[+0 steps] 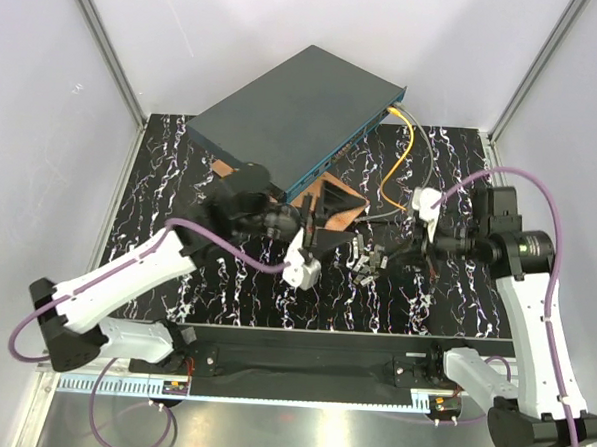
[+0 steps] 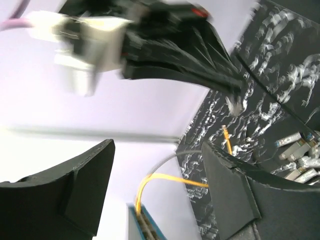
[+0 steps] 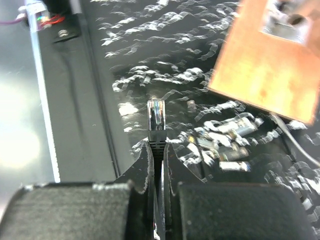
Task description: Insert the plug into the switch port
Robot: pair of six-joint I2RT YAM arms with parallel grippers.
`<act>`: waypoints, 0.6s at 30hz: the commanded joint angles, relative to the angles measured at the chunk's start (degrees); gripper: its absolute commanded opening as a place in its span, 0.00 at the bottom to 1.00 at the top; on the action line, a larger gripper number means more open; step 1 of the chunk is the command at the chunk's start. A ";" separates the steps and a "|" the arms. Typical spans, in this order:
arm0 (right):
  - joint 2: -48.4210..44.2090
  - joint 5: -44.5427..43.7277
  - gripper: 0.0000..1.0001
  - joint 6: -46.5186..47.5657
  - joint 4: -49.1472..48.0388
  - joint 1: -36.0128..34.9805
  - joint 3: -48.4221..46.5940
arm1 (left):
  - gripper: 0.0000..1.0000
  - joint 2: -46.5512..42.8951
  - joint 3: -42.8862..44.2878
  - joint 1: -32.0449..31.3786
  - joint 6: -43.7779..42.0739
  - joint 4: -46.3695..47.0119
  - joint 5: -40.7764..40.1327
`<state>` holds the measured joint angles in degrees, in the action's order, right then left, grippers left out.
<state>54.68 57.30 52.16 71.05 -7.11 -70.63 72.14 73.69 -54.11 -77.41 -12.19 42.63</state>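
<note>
Over the black marbled table, the right gripper has its jaws pinched tight on the plug. The left gripper has its jaws spread wide, gripping nothing.

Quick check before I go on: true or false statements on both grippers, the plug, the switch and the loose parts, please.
1. The right gripper is shut on the plug. True.
2. The left gripper is clamped shut. False: it stands wide open, holding nothing.
3. The plug is seated in a port. False: it is held over the table, apart from the switch.
4. A yellow cable reaches the switch's front face. True.
5. The metal modules lie on top of the switch. False: they lie on the table.
</note>
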 commanded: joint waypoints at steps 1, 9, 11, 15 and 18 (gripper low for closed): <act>4.36 -8.50 0.00 -12.42 -9.95 -0.36 -7.04 | 0.77 -3.06 3.56 0.05 23.84 4.19 -10.53; 19.93 -26.95 0.00 -17.97 -15.06 -0.27 -23.13 | 0.78 2.47 21.20 11.54 60.92 -4.14 -23.91; 24.83 -29.16 0.00 -18.58 -16.28 -0.36 -26.99 | 0.78 4.84 23.68 13.84 64.56 -7.66 -24.17; 32.76 -34.34 0.00 -21.92 -19.54 -0.36 -34.29 | 0.79 7.31 26.50 17.01 70.01 -9.96 -25.14; 39.61 -36.55 0.00 -24.30 -19.63 -0.36 -41.59 | 0.80 8.72 26.59 18.07 72.73 -11.28 -26.55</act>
<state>90.37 26.44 32.01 55.07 -7.14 -105.45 79.48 98.37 -36.93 -12.71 -20.38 18.72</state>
